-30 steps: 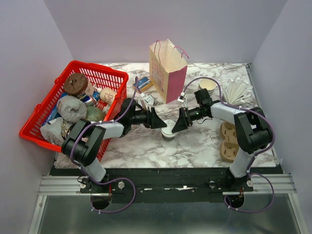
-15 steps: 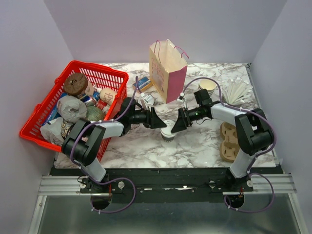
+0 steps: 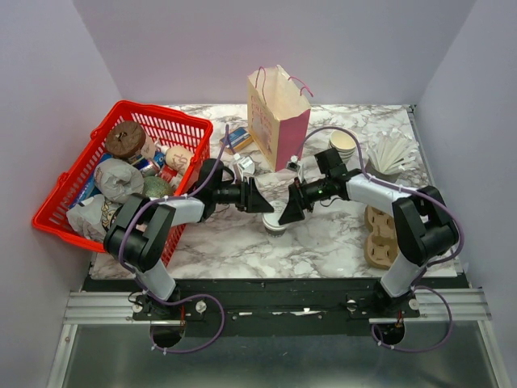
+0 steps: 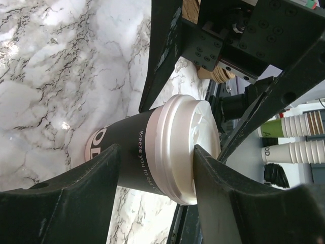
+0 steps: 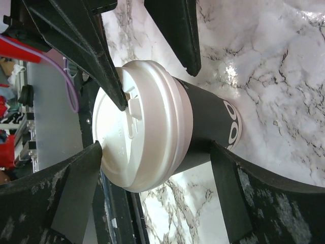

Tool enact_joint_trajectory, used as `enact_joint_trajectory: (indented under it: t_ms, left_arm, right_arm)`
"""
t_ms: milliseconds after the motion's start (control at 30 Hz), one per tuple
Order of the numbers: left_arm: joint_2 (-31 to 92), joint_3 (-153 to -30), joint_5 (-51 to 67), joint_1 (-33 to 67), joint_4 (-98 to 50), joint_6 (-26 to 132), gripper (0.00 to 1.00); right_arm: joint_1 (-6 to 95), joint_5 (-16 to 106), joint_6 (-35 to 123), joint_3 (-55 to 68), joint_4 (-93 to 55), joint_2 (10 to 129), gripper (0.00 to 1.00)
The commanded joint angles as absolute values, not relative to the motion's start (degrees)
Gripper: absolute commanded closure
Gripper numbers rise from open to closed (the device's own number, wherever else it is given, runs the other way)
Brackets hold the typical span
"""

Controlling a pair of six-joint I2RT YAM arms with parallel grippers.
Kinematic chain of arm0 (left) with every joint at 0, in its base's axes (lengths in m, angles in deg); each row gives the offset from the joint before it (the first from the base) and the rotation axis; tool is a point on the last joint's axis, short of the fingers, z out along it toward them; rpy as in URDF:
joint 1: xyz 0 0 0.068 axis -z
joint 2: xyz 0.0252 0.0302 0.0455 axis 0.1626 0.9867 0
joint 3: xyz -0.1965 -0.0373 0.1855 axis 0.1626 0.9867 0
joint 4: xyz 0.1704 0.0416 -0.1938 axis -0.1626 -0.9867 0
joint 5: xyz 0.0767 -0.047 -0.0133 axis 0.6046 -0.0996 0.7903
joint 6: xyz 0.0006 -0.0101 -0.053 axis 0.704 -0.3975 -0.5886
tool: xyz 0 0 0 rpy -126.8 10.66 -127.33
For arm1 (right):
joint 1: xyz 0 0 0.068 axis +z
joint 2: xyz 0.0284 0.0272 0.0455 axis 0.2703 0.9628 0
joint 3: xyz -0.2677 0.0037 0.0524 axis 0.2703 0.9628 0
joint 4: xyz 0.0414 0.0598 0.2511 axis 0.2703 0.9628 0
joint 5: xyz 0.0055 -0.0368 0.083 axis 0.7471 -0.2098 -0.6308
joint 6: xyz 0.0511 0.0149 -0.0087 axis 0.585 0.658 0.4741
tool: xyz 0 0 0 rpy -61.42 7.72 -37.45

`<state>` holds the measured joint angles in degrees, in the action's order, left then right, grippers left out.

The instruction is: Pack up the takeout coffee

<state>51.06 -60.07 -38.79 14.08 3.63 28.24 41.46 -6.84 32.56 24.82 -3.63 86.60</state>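
Standing upright, the takeout coffee (image 3: 274, 224) points its lid (image 4: 185, 147) skyward.

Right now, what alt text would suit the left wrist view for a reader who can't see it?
A dark cup with a white lid stands on a marble table, inside the open left gripper. The right gripper flanks it from the far side, and stacked cups show behind.

Dk-brown cup (image 4: 134, 155), white lid (image 4: 185, 147), grey-veined white marble tbl (image 4: 51, 76).
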Motion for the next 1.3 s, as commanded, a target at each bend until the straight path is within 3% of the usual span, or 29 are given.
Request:
enact_joint_trajectory:
  t_ms: [0,367,433,800,1267]
  left_arm:
    - [52.0,-62.0,-34.9,13.7,0.8,32.3,0.33]
    - [49.3,-66.7,-35.4,13.7,-2.1,29.8,0.24]
    - [49.4,-66.8,-34.9,13.5,-3.2,29.7,0.19]
    - [47.0,-66.4,-33.1,10.2,-11.7,30.9,0.19]
    - [49.9,-58.2,-35.3,9.6,3.9,16.8,0.25]
  right_arm:
    - [43.5,-5.9,28.2,25.9,-3.0,86.0,0.05]
    - [39.2,-16.3,36.2,20.8,-3.1,87.8,0.0]
    - [39.2,-16.7,36.9,19.9,-3.2,88.6,0.0]
    - [37.6,-13.9,41.3,16.2,-3.1,93.6,0.0]
    - [37.7,-14.9,45.8,16.6,-3.3,100.2,0.15]
